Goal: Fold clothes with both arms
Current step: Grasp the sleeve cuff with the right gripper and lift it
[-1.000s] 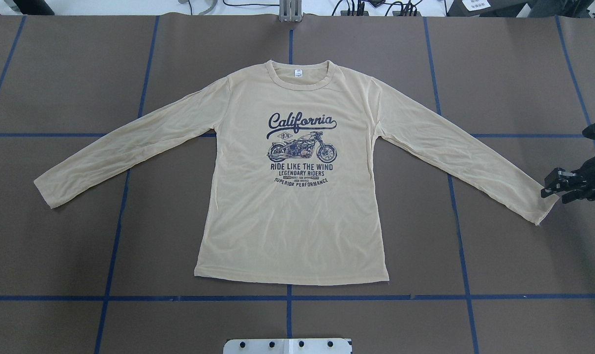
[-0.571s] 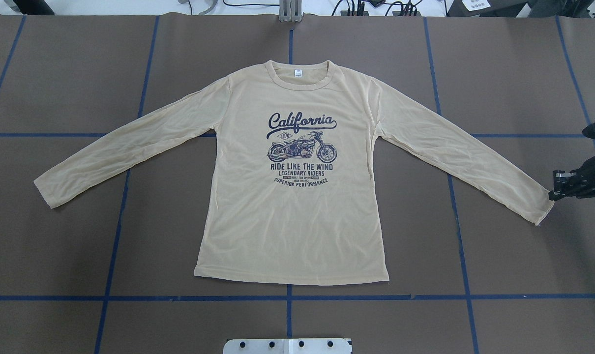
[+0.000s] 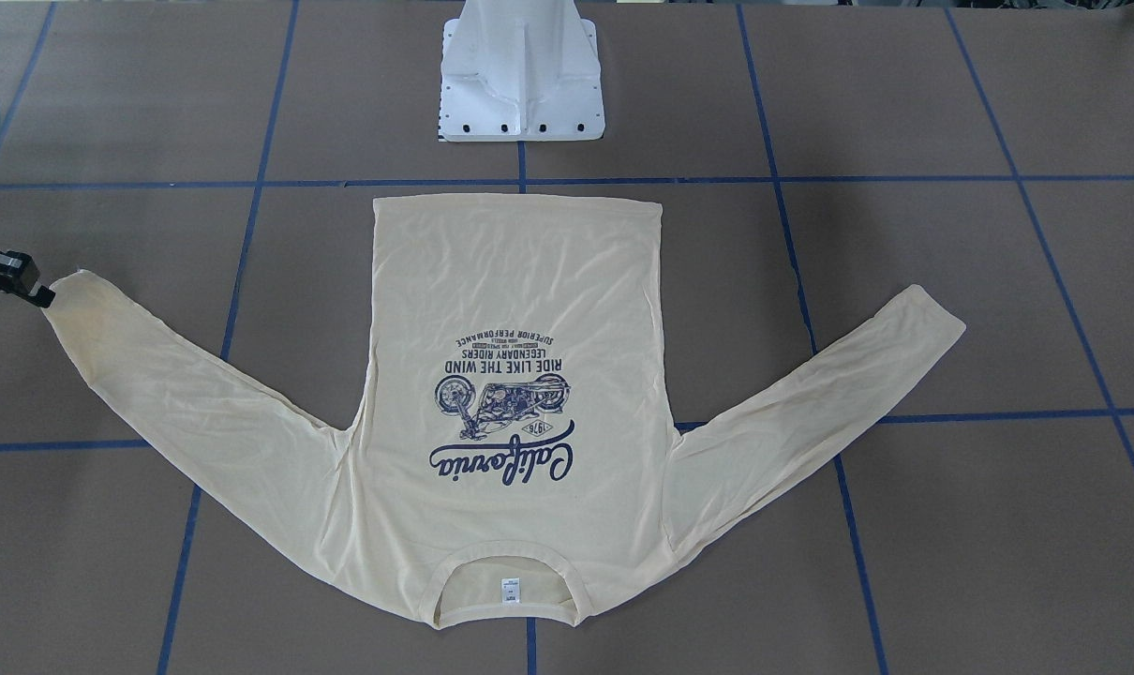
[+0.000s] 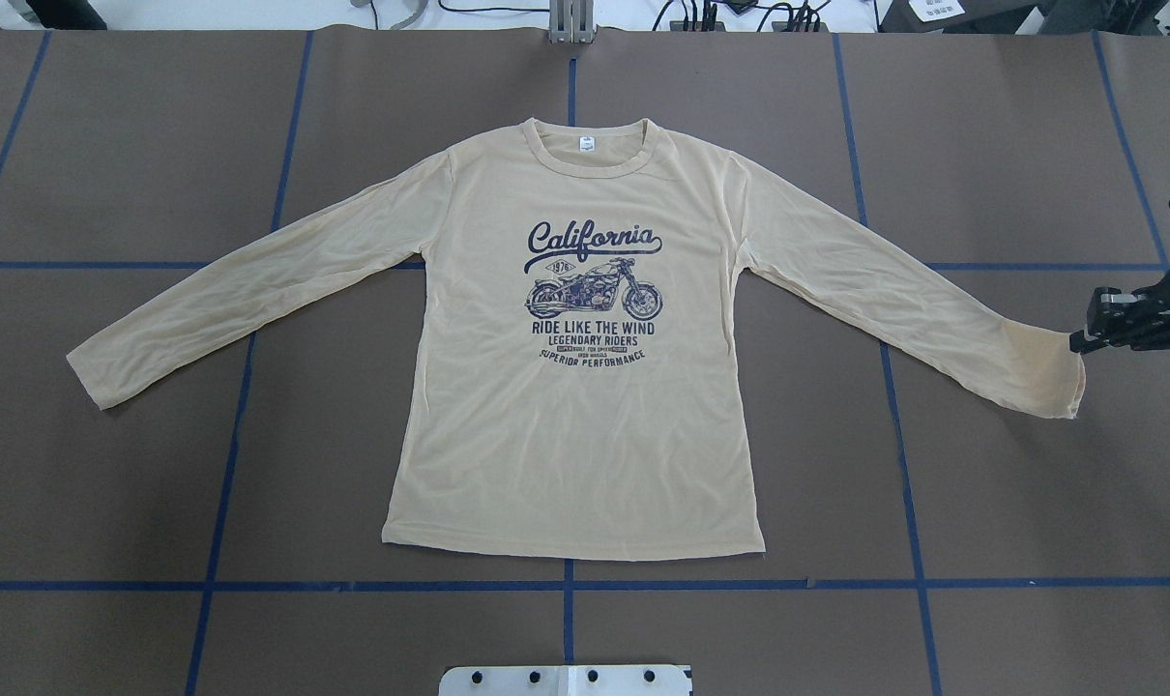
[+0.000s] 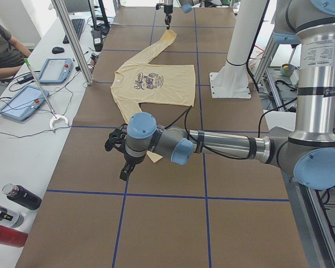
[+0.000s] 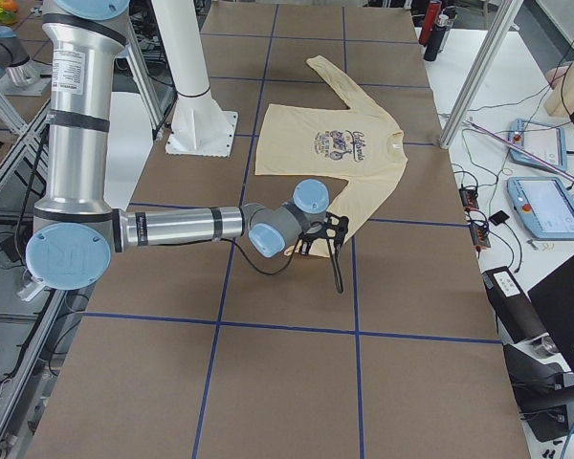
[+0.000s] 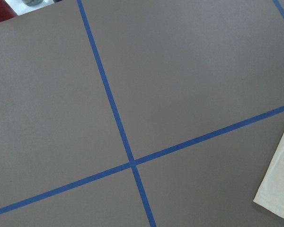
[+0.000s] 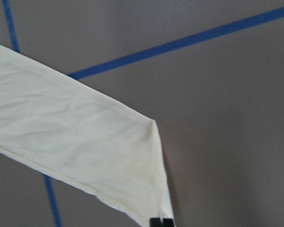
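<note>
T-shirt point(image 4: 585, 435) flat, print up, mid-counter point(image 4: 111, 483). Thin, limp, light; likely drapes and slides.
Right gripper point(image 4: 1078, 338) pinches right cuff point(image 4: 1059, 372): sound hold, both layers.
Left gripper point(image 5: 123, 167) near other cuff point(image 7: 279, 189); open.

Tally, table and bench: few kinds, low numbers.
Shirt point(image 4: 585, 435): one, with two sleeves point(image 4: 256, 280). Arms: two, left arm point(image 5: 223, 146) and right arm point(image 6: 172, 225). Grippers: two, left gripper point(image 5: 124, 174) and right gripper point(image 4: 1080, 340). Pedestal point(image 3: 520, 84): one. Tape lines point(image 4: 256, 585), overhead view: five running away from the robot, two across. Bench: two tablets point(image 5: 58, 70), three bottles point(image 5: 22, 196), one person point(image 5: 3, 47).
</note>
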